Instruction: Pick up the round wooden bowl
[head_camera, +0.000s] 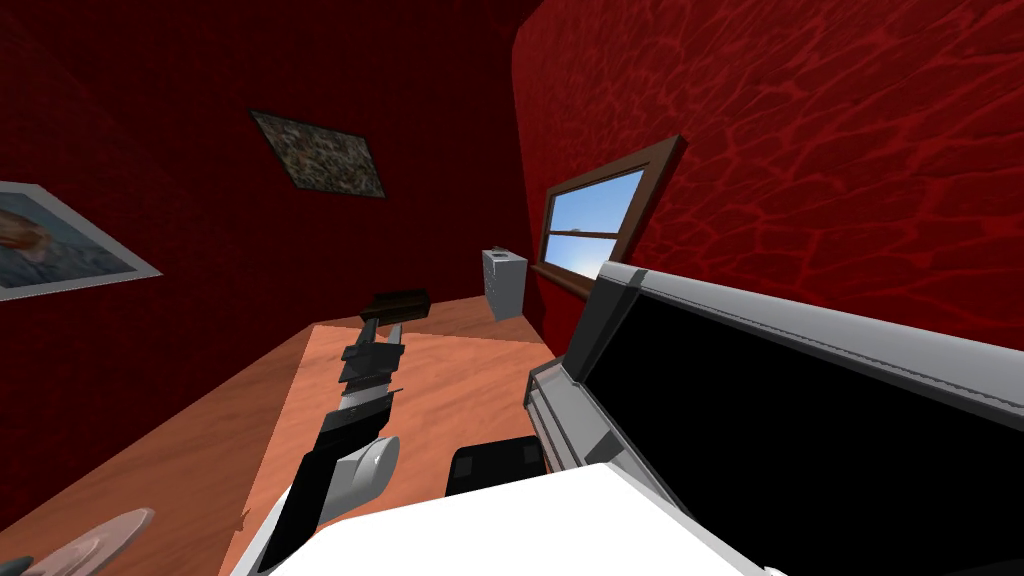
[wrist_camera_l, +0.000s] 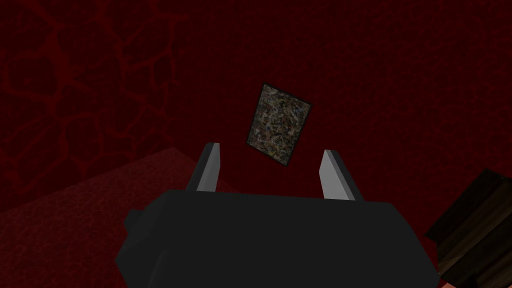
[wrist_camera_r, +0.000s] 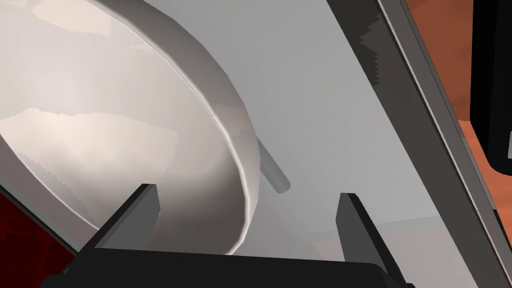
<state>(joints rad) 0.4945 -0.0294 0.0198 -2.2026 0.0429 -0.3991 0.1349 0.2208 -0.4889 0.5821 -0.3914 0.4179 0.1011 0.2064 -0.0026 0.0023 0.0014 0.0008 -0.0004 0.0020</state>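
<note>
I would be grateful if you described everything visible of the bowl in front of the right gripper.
The bowl is round and wide, pale whitish grey with a sheen; no wood grain shows. It has a thick rounded rim and a smooth inside, empty where visible. It lies close to the right gripper, its rim running between the open fingers; contact cannot be told. Behind it is a light grey surface, and a short grey rod sticks out past its rim.

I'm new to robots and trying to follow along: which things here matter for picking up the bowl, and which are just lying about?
For the job: pale bowl; right gripper, open at the bowl's rim.
Just lying about: left gripper, open and holding nothing; wall picture; window; white box; dark block.
</note>
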